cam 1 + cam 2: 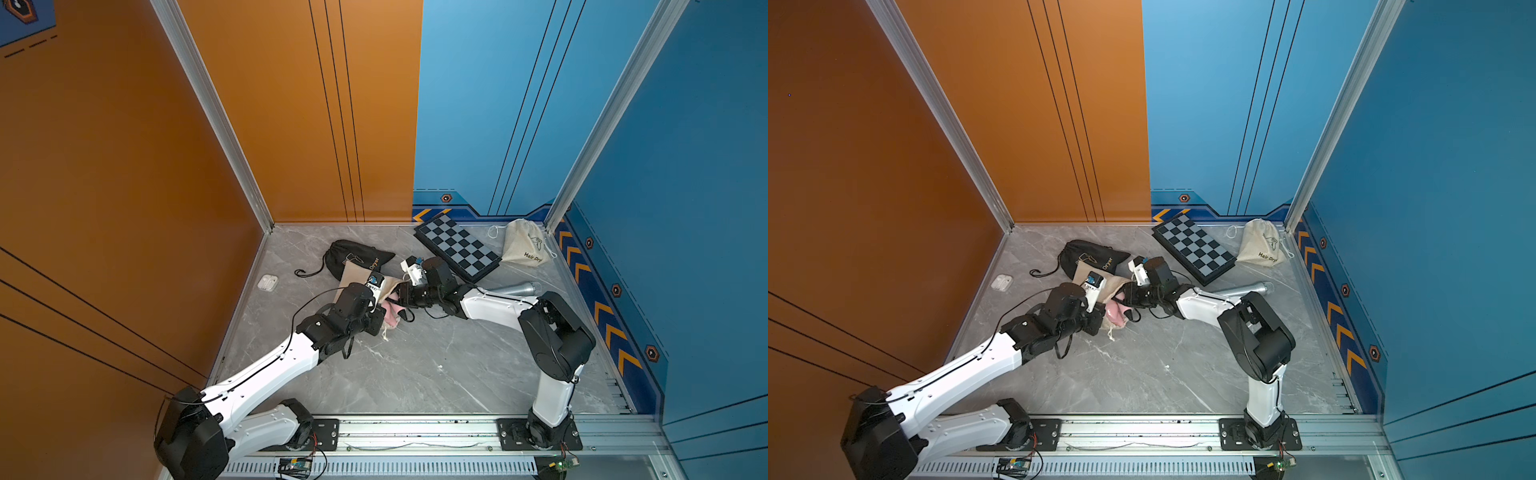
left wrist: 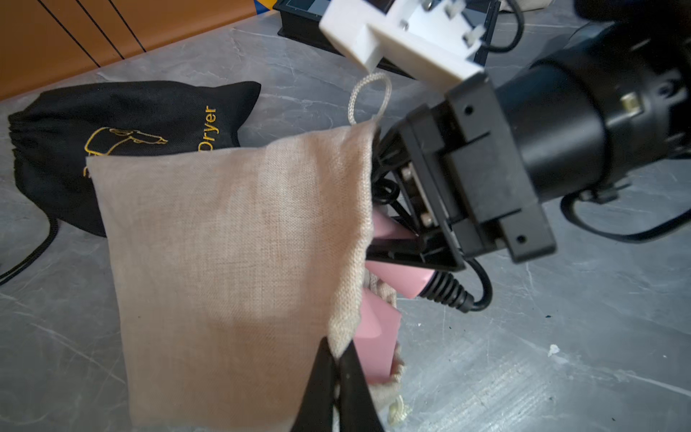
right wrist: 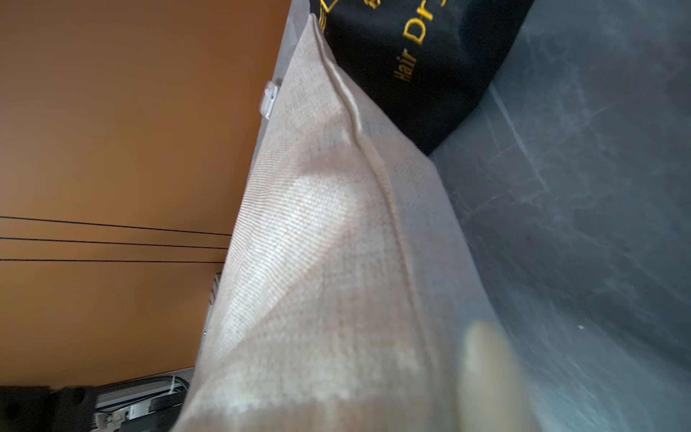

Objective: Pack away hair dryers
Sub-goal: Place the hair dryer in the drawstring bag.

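Rim of the beige drawstring bag point(image 2: 232, 262) sits clenched in the left pincer point(image 2: 338, 355); the right pincer point(image 2: 387, 222) grasps the pale pink hair dryer point(image 2: 398, 277) at its mouth.

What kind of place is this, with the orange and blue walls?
Probably a robot practice booth: the left arm and right arm are bolted to a metal rail, and an orange wall and blue wall box in a grey table.

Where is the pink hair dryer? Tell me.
In the left wrist view, the pink hair dryer pokes from the beige bag that overlaps the black bag, mid-table.
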Available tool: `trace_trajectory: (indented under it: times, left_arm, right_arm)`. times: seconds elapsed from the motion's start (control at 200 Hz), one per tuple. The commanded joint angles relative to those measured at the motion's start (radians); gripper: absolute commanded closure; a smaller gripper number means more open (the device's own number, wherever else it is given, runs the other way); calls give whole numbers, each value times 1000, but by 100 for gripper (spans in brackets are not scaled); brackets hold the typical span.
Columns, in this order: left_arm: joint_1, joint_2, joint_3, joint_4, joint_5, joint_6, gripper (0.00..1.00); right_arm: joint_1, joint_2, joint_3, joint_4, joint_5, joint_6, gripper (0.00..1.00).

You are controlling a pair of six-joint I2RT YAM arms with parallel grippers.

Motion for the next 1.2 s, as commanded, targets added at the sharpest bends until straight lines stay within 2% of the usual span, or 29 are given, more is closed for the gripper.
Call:
trace_trajectory:
  times: [0.0, 0.14, 0.35, 0.596, 0.786, 0.931, 1.191]
  left_arm:
    - [-9, -21, 30, 15, 27, -5, 100]
    - [-10, -25, 18, 20, 33, -17, 100]
    - [-11, -48, 14, 38, 42, -36, 100]
    - [-3, -21, 32, 52, 37, -57, 100]
    - [14, -10, 50, 60, 43, -73, 100]
    - [28, -5, 69, 47, 58, -76, 100]
    - [46, -16, 75, 46, 82, -84, 100]
  right_arm:
    - [-4, -19, 54, -71, 44, -40, 70]
    - [-8, -12, 69, -95, 31, -11, 64]
    - [-15, -31, 72, -135, 28, 7, 46]
    - [-17, -101, 47, -194, 38, -12, 31]
    - [-32, -181, -10, -245, 40, -74, 29]
    - [-40, -253, -64, -284, 88, -184, 31]
    - [-39, -307, -153, -205, 152, -358, 35]
